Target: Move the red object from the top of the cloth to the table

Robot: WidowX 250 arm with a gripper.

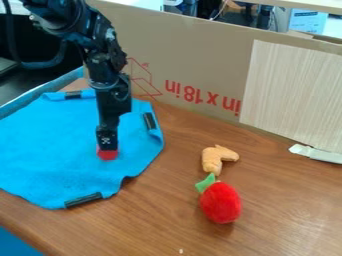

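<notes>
The black gripper [107,141] hangs straight down over the right part of the blue cloth [47,145]. Directly beneath its lower end is a small red object [107,154], its upper part hidden by the gripper. Around the red object lies blue cloth; whether it rests on the cloth or is held slightly above cannot be told. Brown wooden table [160,210] extends to the right of the cloth.
On the table right of the cloth lie a plush red strawberry [220,202] with a green leaf and a tan, bent piece [215,159]. Black clips [83,200] sit along the cloth's edge. A cardboard wall [194,60] stands along the back.
</notes>
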